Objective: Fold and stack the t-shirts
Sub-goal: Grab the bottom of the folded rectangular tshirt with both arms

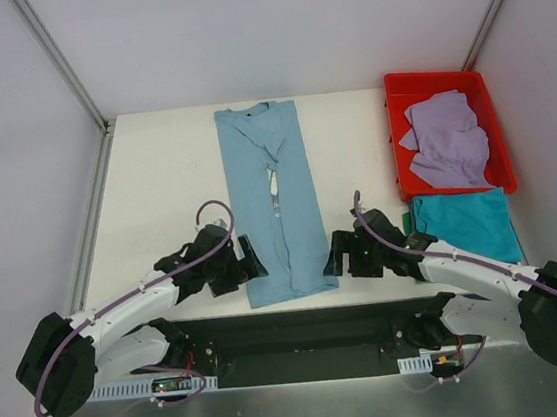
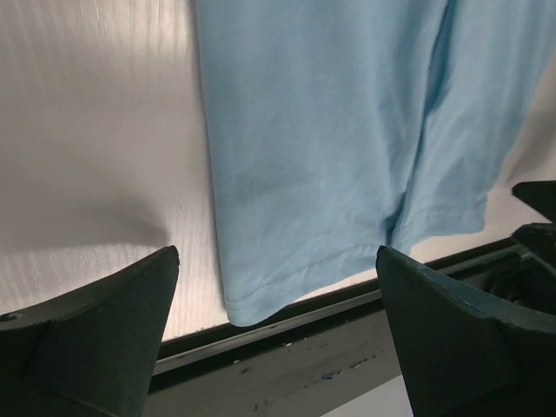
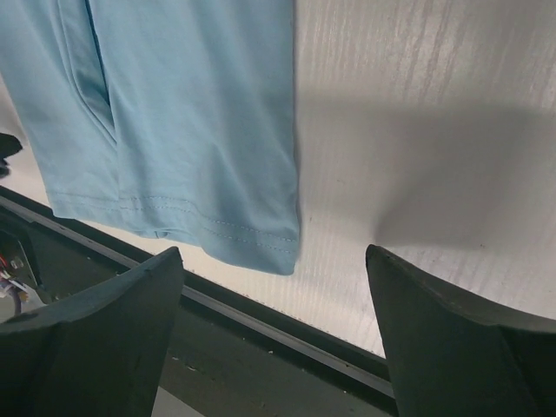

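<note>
My left gripper (image 1: 253,257) stands with its jaws spread wide and nothing between them, just beside the left edge of the light blue t-shirt (image 1: 272,199), low over the table (image 1: 155,182). My right gripper (image 1: 336,255) is likewise spread and empty, just beside the same shirt's right near corner. The shirt lies flat in the middle of the table as a long narrow strip, sides turned in, collar at the far end and hem (image 2: 287,282) at the table's near edge, between my two tools. Both wrist views show the stitched hem and one near corner each, clear of my fingers. Assessment: the cloth is thin, light and limp; it will sag and drape when lifted, and the stacked layers may slide apart if only the top one is caught. I judge the best hold to be the two near hem corners, one per tool, pinching through all layers at the stitched band, where the fabric is thickest. Further right, a folded teal t-shirt (image 1: 467,225) rests on the table, and a crumpled lavender t-shirt (image 1: 447,144) lies in the red bin (image 1: 395,145) beyond it.
</note>
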### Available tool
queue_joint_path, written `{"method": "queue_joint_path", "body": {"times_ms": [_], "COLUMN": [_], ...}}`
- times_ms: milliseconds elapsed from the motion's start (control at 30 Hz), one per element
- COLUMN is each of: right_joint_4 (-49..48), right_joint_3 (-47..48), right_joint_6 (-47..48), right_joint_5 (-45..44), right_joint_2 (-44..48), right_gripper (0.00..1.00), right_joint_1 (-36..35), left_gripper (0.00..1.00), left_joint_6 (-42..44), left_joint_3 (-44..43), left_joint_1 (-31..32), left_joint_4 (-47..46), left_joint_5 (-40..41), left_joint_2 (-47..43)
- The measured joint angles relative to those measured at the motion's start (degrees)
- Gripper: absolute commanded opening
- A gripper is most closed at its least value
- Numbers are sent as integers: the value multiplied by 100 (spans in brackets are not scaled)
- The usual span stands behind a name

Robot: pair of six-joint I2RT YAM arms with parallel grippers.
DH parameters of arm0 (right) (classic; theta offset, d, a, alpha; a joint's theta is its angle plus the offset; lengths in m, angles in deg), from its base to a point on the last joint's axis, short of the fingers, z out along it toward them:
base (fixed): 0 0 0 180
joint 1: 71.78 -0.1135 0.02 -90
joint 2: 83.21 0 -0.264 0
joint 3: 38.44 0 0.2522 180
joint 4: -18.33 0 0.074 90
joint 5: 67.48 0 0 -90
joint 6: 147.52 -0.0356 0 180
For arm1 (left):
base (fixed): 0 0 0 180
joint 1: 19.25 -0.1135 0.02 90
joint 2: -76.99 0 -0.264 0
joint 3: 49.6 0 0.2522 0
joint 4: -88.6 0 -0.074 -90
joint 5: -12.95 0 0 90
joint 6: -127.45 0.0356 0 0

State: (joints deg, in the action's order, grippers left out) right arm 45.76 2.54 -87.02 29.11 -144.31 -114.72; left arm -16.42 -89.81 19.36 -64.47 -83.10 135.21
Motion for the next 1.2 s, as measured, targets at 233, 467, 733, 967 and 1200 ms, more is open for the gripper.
{"method": "queue_joint_path", "body": {"times_ms": [233, 467, 733, 967, 1200], "right_joint_4": [-225, -428, -975, -1139, -1165], "right_joint_3": [-223, -302, -304, -356, -752], "right_joint_6": [-249, -356, -442, -479, -479], "right_joint_5": [76, 131, 501, 745, 1102], "right_joint_2": [-46, -107, -616, -890, -476], "right_gripper": [70, 59, 37, 0, 0], "right_joint_1": [2, 2, 17, 22, 13], "left_gripper": [79, 59, 30, 0, 0], "left_joint_6": [-356, -529, -564, -518, -437], "left_joint_3": [-44, -105, -177, -208, -149], "left_joint_1": [387, 758, 756, 758, 837], "left_joint_4": [216, 289, 533, 743, 1025], "left_joint_5": [-11, -72, -116, -114, -125], "left_joint_2": [463, 756, 979, 1108, 809]}}
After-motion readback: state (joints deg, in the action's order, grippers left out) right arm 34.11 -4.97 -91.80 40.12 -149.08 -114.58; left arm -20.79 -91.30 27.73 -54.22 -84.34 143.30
